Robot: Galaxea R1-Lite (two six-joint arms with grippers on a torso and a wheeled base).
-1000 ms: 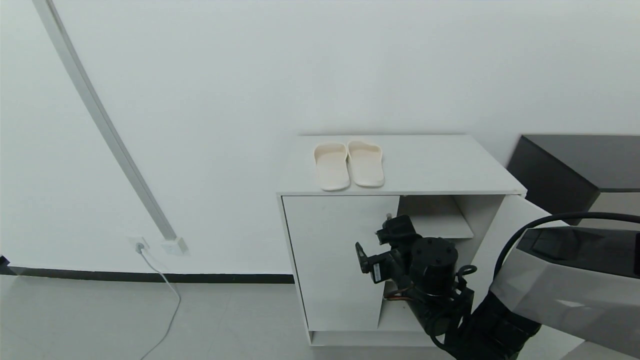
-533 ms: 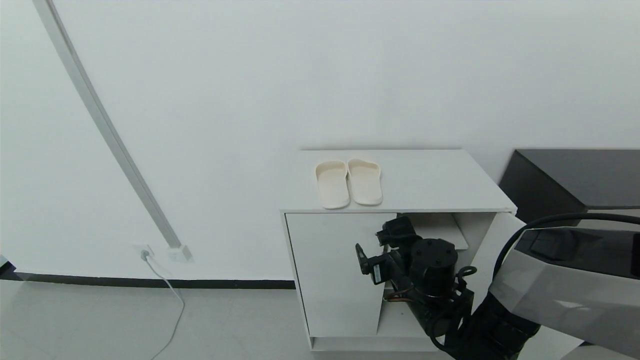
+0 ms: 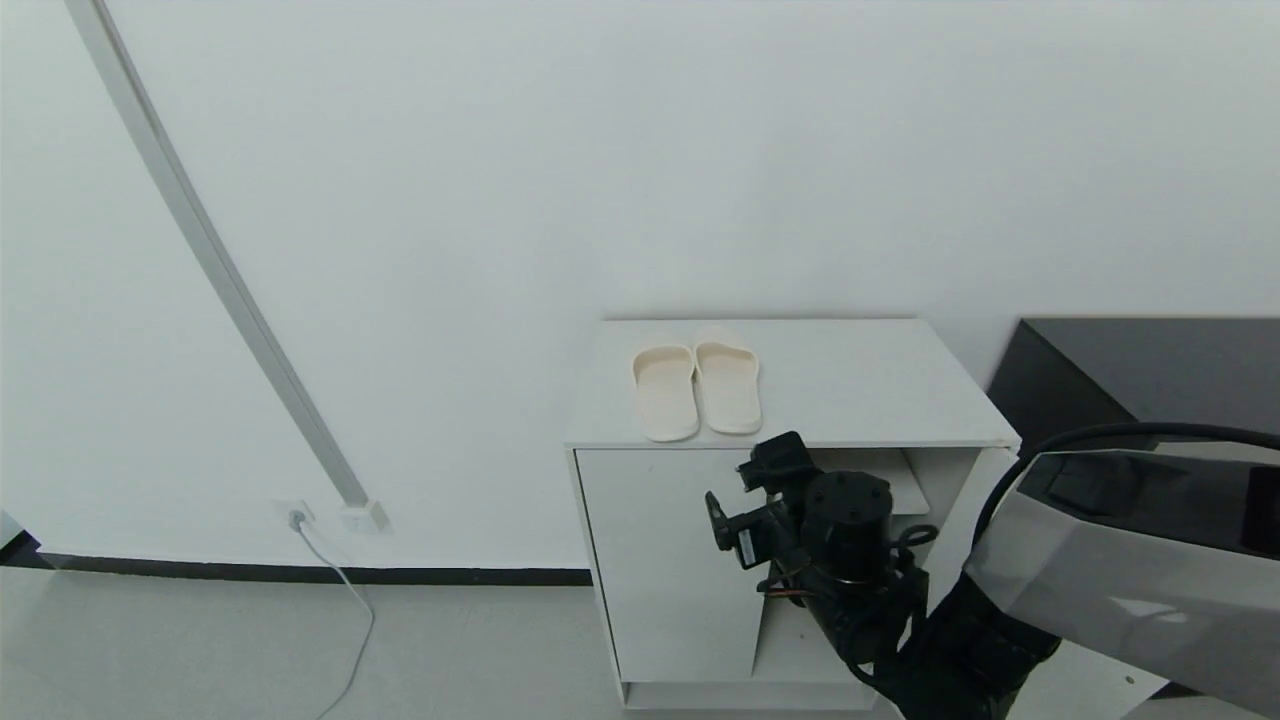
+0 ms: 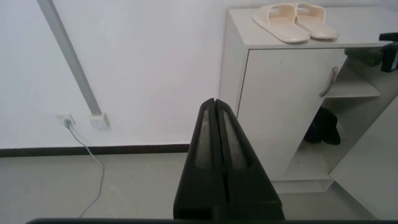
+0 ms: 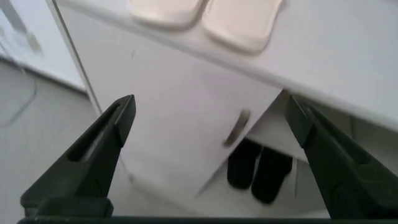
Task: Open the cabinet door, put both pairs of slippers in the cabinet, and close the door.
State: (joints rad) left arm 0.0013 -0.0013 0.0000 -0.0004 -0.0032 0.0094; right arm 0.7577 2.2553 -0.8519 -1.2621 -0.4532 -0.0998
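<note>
One pair of cream slippers (image 3: 697,390) lies at the front edge of the cabinet top (image 3: 860,385), long axes front-to-back, just above the nearer, spread right gripper (image 3: 745,485); left gripper (image 4: 216,124) pressed together.

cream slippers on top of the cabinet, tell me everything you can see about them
The cream slippers are a matched pair of slides in a smooth, moulded, foam-like material, each with a broad strap over the toe end. They lie flat, soles down, side by side with inner edges meeting or nearly so, heels by the front edge and toes to the back. They rest on the cabinet top, toward its left side above the closed door. Nothing else touches them.
</note>
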